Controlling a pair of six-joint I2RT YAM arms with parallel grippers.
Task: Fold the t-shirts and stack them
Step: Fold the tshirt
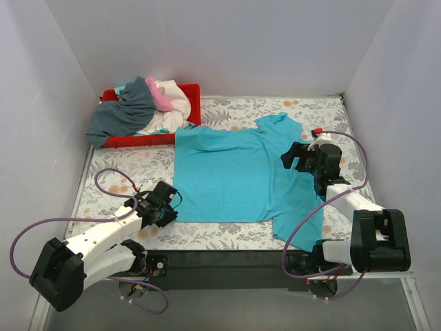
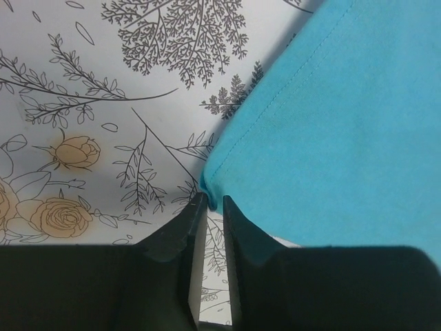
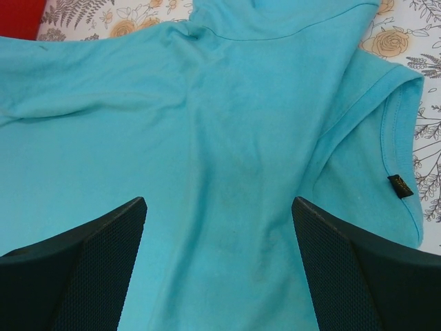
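Observation:
A bright turquoise t-shirt (image 1: 234, 172) lies spread flat on the floral table cover, collar toward the right. My left gripper (image 1: 167, 207) sits at the shirt's near left hem corner; in the left wrist view its jaws (image 2: 211, 200) are nearly closed, pinching the tip of that corner (image 2: 344, 138). My right gripper (image 1: 296, 157) hovers wide open over the shirt's shoulder area (image 3: 207, 138), near the collar and its label (image 3: 400, 186). Slate grey (image 1: 124, 114), white (image 1: 176, 103) and pink (image 1: 160, 96) shirts lie heaped in the tray.
A red plastic tray (image 1: 189, 93) stands at the back left, the grey shirt spilling over its left edge; its corner shows in the right wrist view (image 3: 21, 17). White walls close in the table on three sides. Purple cables loop beside both arms.

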